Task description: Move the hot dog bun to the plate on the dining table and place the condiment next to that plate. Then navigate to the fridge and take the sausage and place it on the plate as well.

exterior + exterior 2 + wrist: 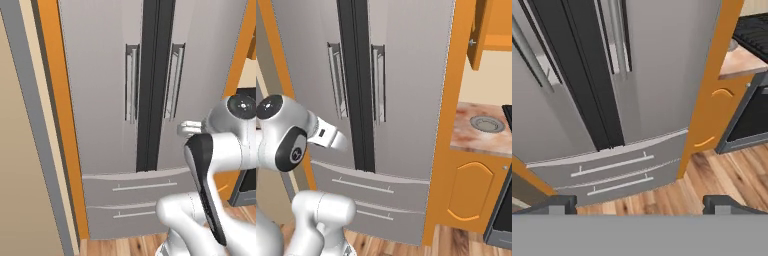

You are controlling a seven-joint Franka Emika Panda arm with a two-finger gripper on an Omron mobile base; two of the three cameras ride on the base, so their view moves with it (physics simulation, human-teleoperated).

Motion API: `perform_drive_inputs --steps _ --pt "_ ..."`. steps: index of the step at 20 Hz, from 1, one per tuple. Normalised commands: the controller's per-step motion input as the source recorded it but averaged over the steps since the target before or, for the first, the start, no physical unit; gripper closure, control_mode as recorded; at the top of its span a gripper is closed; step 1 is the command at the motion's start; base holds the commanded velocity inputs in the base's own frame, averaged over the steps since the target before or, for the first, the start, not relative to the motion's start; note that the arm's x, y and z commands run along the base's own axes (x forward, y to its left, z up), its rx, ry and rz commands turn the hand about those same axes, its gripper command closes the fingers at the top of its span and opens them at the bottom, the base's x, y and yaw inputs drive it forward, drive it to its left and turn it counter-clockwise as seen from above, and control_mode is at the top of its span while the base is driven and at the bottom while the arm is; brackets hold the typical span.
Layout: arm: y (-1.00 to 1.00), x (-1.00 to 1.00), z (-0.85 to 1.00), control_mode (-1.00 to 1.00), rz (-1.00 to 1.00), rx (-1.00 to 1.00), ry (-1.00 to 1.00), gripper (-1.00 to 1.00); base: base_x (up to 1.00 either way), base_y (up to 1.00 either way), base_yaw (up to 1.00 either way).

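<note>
My gripper is spread wide with nothing between its fingers, hanging short of the fridge, whose two upper doors and both lower drawers are shut, so the sausage is presumably somewhere inside where I cannot see it. To do this step well I judge I should line up square on the right door handle, bring the fingers around the bar rather than beside it, then pull along the door's swing. The counter with its grey dish sits just right, so I'd keep my elbow off it.
</note>
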Motion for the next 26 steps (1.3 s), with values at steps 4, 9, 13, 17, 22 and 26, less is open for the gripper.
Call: perform_drive_inputs --steps 4,9,13,17,22,26 --pt "-0.22 0.83 0.33 -1.00 0.00 -0.02 -0.19 -1.00 0.00 0.00 0.00" --pt "-0.31 0.98 0.43 -1.00 0.01 0.00 0.03 -1.00 0.00 0.00 0.00" --pt "-0.13 0.91 0.42 -1.00 0.02 0.00 0.13 -1.00 0.00 0.00 0.00" --pt "-0.01 0.80 0.02 -1.00 0.05 0.00 0.07 -1.00 0.00 0.00 0.00" --pt "-0.06 0.79 -0.12 -1.00 0.06 0.00 0.00 -1.00 0.00 0.00 0.00" --pt "-0.08 0.54 -0.34 -1.00 0.05 0.00 -0.08 -1.00 0.00 0.00 0.00"
